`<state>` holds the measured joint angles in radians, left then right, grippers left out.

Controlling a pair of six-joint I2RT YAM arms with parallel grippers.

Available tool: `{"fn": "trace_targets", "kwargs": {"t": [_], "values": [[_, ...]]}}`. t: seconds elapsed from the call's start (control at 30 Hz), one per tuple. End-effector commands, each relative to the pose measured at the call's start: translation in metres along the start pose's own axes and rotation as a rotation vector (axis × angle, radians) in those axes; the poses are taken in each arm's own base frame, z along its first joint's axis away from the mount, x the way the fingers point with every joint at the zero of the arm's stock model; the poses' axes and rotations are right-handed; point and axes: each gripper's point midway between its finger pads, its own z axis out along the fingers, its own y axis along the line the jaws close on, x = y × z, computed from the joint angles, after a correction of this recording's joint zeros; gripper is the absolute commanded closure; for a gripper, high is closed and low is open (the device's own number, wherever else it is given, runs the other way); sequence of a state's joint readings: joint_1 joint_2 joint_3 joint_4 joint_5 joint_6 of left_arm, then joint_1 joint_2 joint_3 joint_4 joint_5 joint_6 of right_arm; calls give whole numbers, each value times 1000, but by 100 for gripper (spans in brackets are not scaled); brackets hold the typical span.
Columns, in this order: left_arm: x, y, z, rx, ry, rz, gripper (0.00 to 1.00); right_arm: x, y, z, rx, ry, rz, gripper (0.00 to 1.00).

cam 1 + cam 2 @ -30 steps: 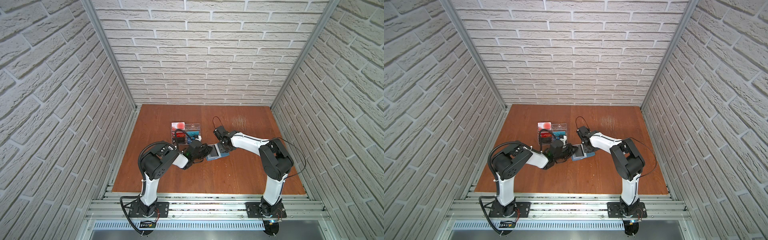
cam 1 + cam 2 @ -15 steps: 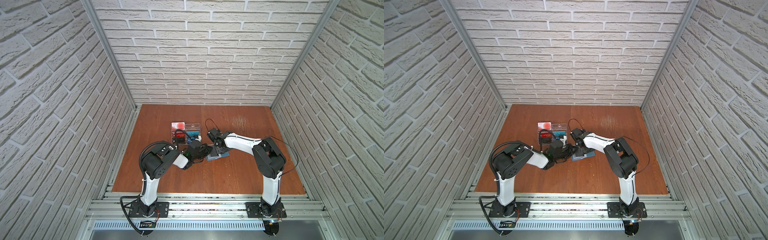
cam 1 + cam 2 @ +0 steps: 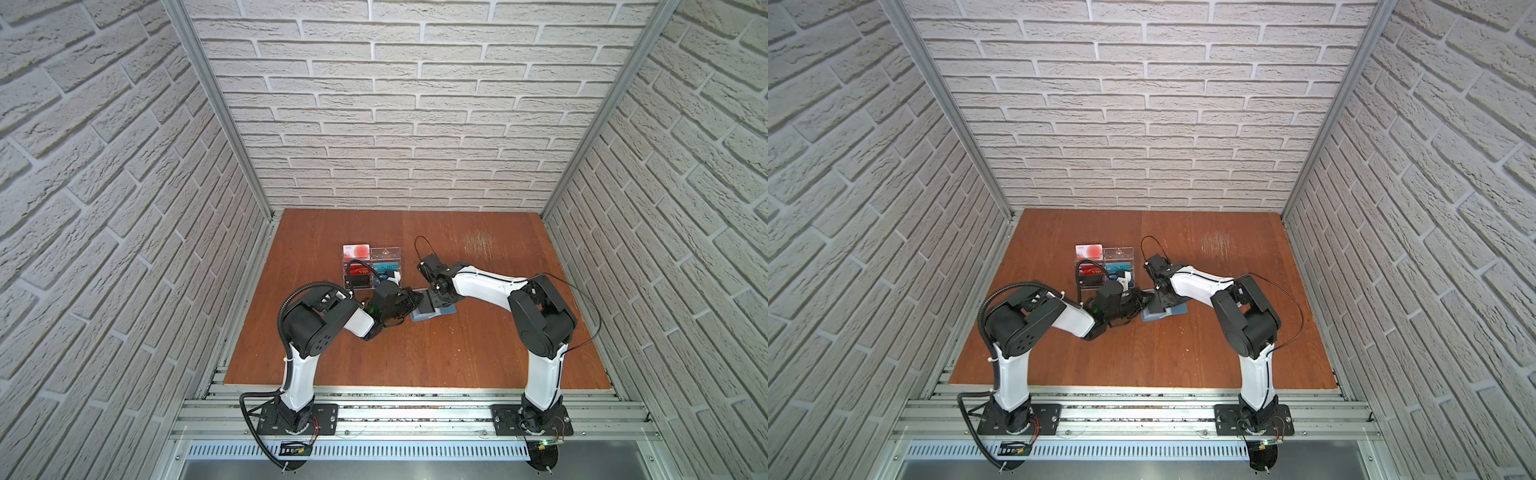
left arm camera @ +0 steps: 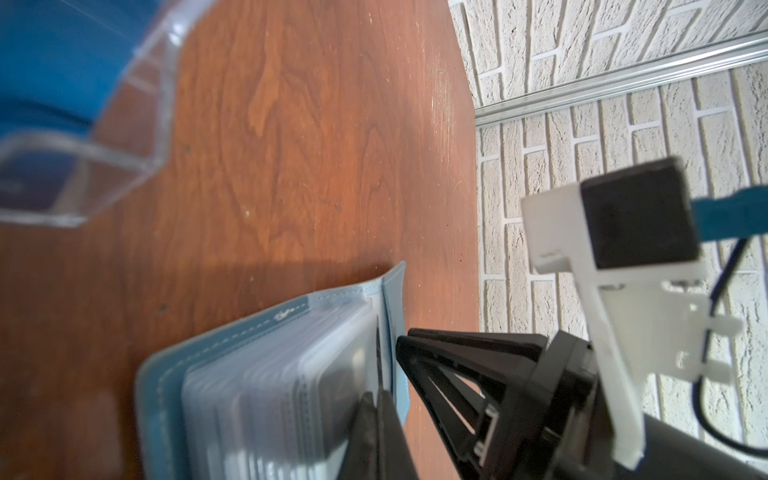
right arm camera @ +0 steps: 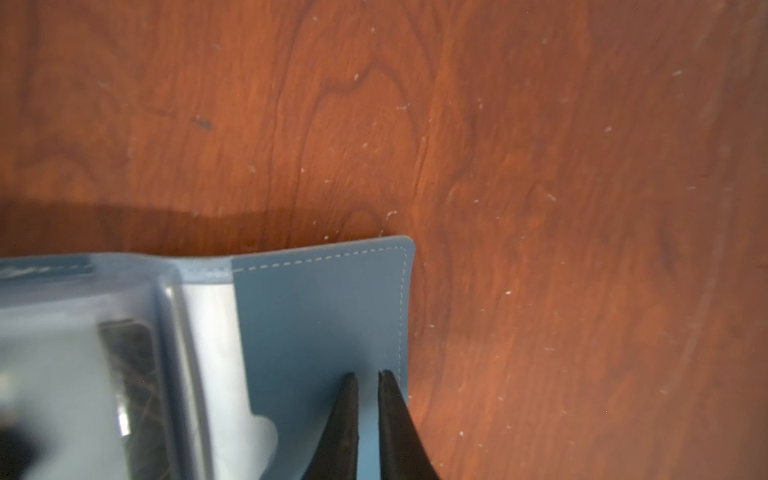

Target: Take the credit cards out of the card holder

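Note:
The slate-blue card holder (image 3: 448, 311) (image 3: 1178, 311) lies open at the table's middle, with a stack of clear sleeves (image 4: 266, 399) on its left half. A dark card (image 5: 129, 365) shows inside the top sleeve. My left gripper (image 3: 417, 300) (image 4: 380, 415) is shut at the stack's edge; a thin sleeve edge runs out from its tips, and I cannot tell whether it is pinched. My right gripper (image 3: 437, 305) (image 5: 365, 376) points down on the bare blue cover flap (image 5: 324, 307) near its stitched edge, with a narrow gap and nothing between the tips.
A clear acrylic rack (image 3: 395, 253) (image 4: 124, 137) stands just behind the left gripper. It holds a red card (image 3: 358, 271), a blue card (image 3: 384, 266) and a white card with a red circle (image 3: 356, 250). Brick walls close in three sides.
My right gripper has moved left across the holder toward the left gripper, and its jaws have narrowed. The left gripper has stayed shut in place.

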<state>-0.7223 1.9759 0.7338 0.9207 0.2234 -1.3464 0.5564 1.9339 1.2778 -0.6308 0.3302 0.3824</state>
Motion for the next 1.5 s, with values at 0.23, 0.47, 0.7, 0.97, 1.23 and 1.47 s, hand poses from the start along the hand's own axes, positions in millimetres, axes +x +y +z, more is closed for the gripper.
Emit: {"fn": "trace_targets", "kwargs": {"t": [0.23, 0.47, 0.7, 0.97, 1.23, 1.47], "values": [[7, 35, -8, -155, 38, 30, 96, -2, 51, -25, -428, -23, 65, 85], [3, 23, -15, -160, 40, 65, 96, -4, 51, -33, -495, -43, 95, 84], [-9, 10, -35, -169, 11, 102, 94, -3, 56, -32, -544, -30, 118, 83], [-22, 17, -58, -195, -26, 101, 93, -5, 57, -36, -604, -34, 151, 83], [-21, 32, -63, -233, -32, 93, 93, -8, 58, -39, -684, -42, 202, 81], [-20, 50, -65, -274, -31, 86, 94, -8, 64, -37, -749, -21, 229, 79]]}}
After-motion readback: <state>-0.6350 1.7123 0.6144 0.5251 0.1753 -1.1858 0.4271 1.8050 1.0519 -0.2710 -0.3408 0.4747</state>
